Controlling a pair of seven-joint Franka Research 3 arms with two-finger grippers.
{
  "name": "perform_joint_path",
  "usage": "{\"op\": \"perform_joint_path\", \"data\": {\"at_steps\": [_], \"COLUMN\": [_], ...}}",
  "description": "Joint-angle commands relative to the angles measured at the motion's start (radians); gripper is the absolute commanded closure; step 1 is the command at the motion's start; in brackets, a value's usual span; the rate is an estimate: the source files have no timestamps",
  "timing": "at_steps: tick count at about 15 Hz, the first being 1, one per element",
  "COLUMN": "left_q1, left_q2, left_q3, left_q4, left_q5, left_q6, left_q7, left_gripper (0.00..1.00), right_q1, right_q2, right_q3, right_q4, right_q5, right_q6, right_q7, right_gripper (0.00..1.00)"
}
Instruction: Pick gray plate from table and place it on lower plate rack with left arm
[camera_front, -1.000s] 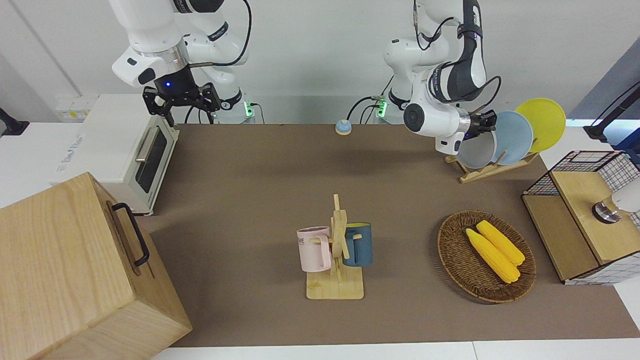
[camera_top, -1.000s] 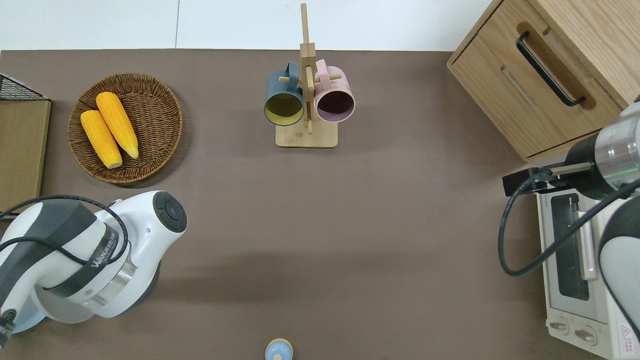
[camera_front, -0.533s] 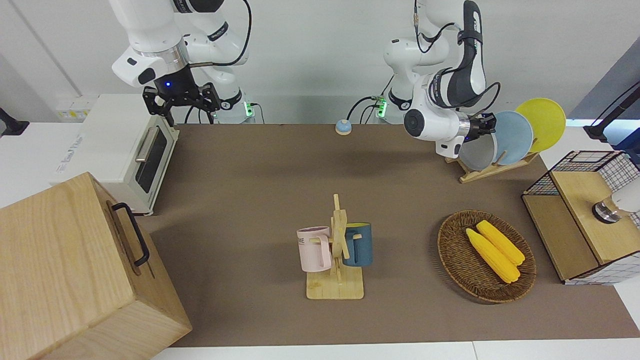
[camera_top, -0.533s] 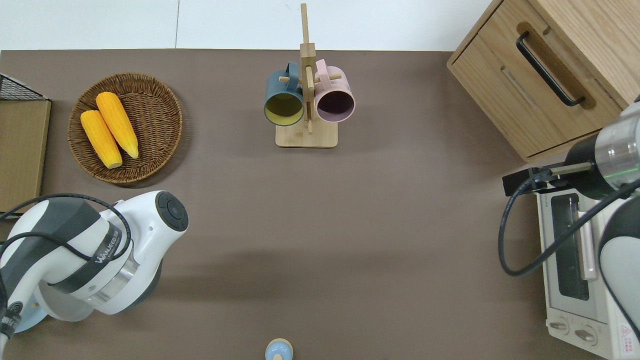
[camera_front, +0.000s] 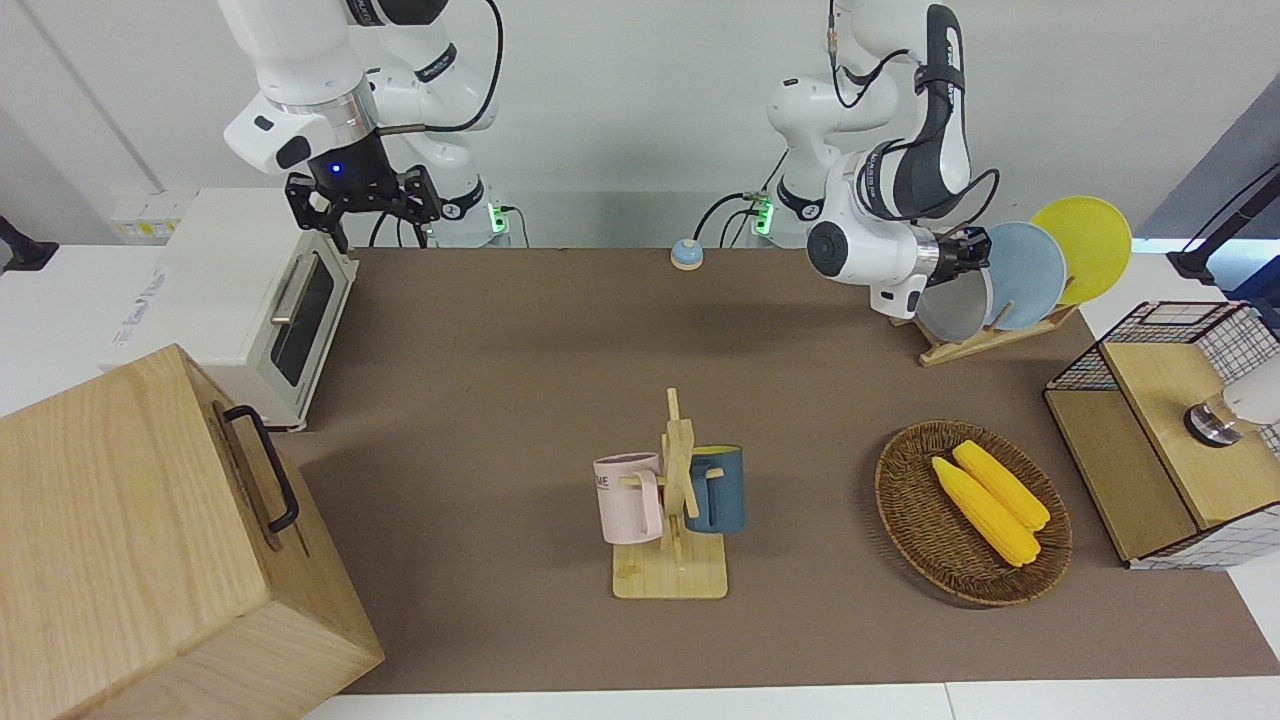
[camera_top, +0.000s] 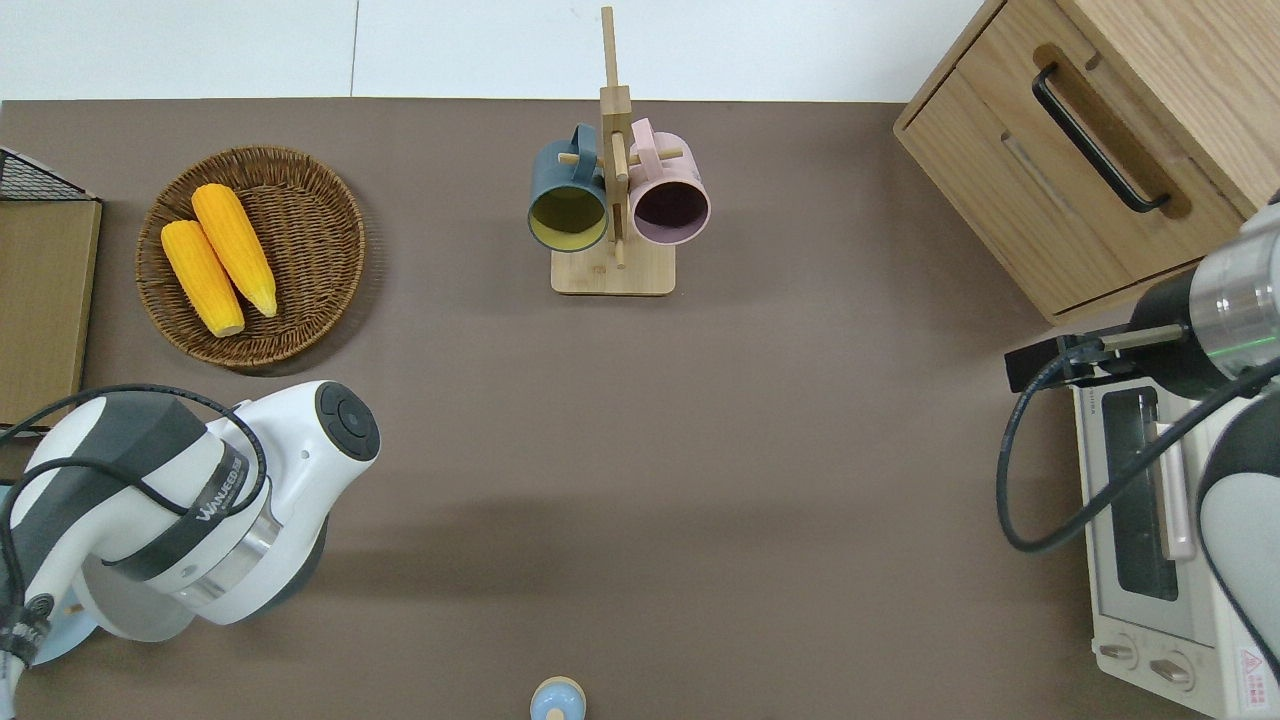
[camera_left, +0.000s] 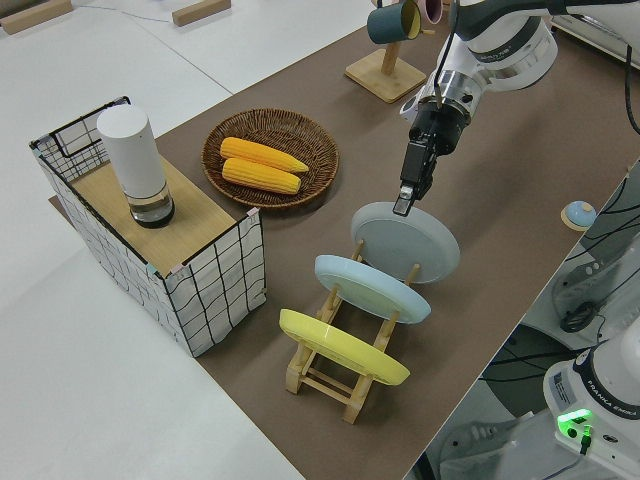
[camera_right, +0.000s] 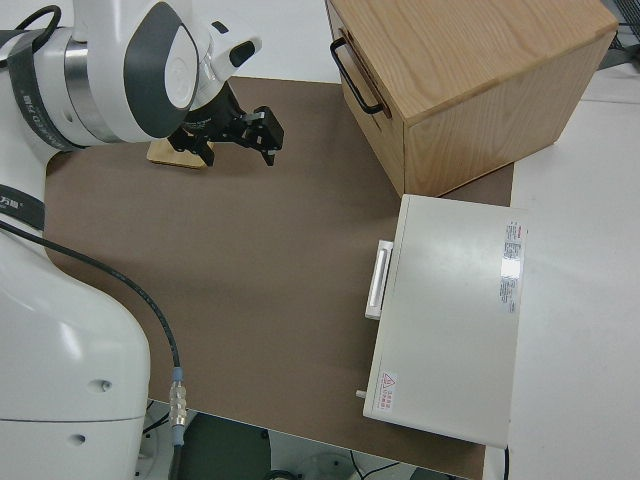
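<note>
The left arm's black 2-finger jaws (camera_left: 405, 200) point only slightly down and are pinched on the top rim of the round pale-gray plate (camera_left: 408, 244). The gap between the fingers looks no wider than the rim itself, so I judge the plate to be held and not yet released.

Directly below the jaws the gray plate stands tilted on edge in the end slot of the small light-wood plate rack (camera_left: 345, 372), with its lower rim down among the pegs. Whether it bears fully on the rails I cannot tell.

Outward from the jaws along the rack's long axis come the round light-blue plate (camera_left: 372, 288) and then the round yellow plate (camera_left: 343, 348), each leaning the same way in its own slot, the blue one just beside the gray.

The coming move turns on that line: the plate hangs straight under the jaws, so letting go and lifting straight up, away from the blue neighbour, seems safest.

The brown matte tabletop (camera_front: 520, 380) carries the rack. The right arm is parked, and its jaws (camera_front: 363, 207) are spread.
</note>
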Motion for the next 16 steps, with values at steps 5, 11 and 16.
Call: {"op": "perform_joint_path", "data": {"at_steps": [5, 11, 16], "left_q1": [-0.001, -0.001, -0.004], "left_q2": [0.003, 0.002, 0.000], "left_q3": [0.010, 0.010, 0.010], "left_q4": [-0.013, -0.010, 0.012], "left_q5": [0.015, 0.015, 0.003], "left_q6": [0.022, 0.022, 0.028], "left_q7": [0.001, 0.003, 0.003], "left_gripper": [0.82, 0.06, 0.00], "right_q1": [-0.020, -0.020, -0.020], "right_q2": [-0.003, -0.003, -0.003], "right_q3": [0.019, 0.019, 0.019], "right_q4": [0.009, 0.009, 0.009], "right_q5": [-0.002, -0.002, -0.002], "right_q6": [-0.015, -0.015, -0.015], "right_q7": [0.013, 0.013, 0.013], "right_gripper": [0.017, 0.017, 0.017]}}
